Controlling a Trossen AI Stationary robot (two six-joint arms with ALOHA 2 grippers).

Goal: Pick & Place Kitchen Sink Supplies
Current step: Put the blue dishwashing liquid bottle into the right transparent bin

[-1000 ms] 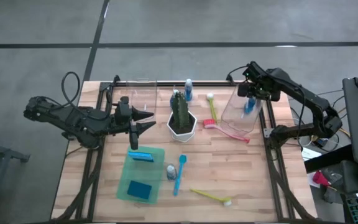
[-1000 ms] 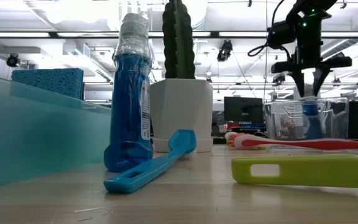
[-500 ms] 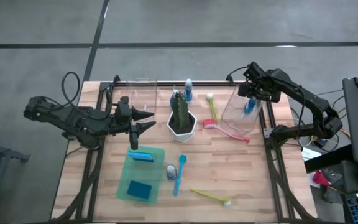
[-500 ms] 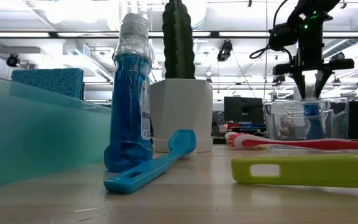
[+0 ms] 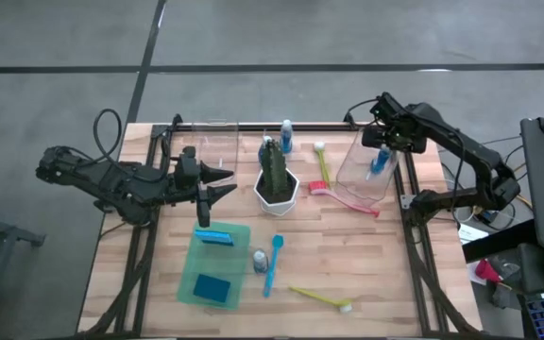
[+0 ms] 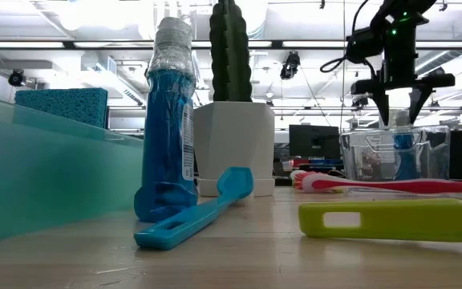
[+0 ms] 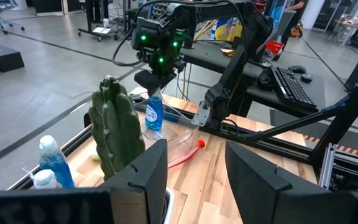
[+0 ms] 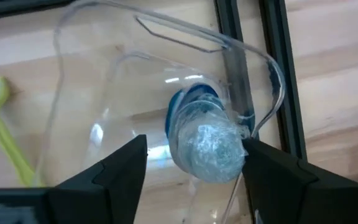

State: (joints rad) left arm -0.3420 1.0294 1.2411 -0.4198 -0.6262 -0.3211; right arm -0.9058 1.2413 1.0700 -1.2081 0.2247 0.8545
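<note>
The right gripper hangs over the clear bin at the far right of the table, fingers spread apart, and the right wrist view shows up close that a small blue bottle stands upright inside the bin directly under the open fingers, its pale wrapped cap between them but not gripped. The low view confirms the fingers sit just above the bin's rim.

The left gripper waits at the left side of the table, its fingers parted and holding nothing — its wrist view looks past the cactus toward the right arm.

Only the high view lays out the rest: a pink brush and a yellow-handled brush beside the bin, a bottle at the far edge, two sponges on the green tray, a blue brush and another bottle just right of the tray, and a yellow brush at the near edge.
</note>
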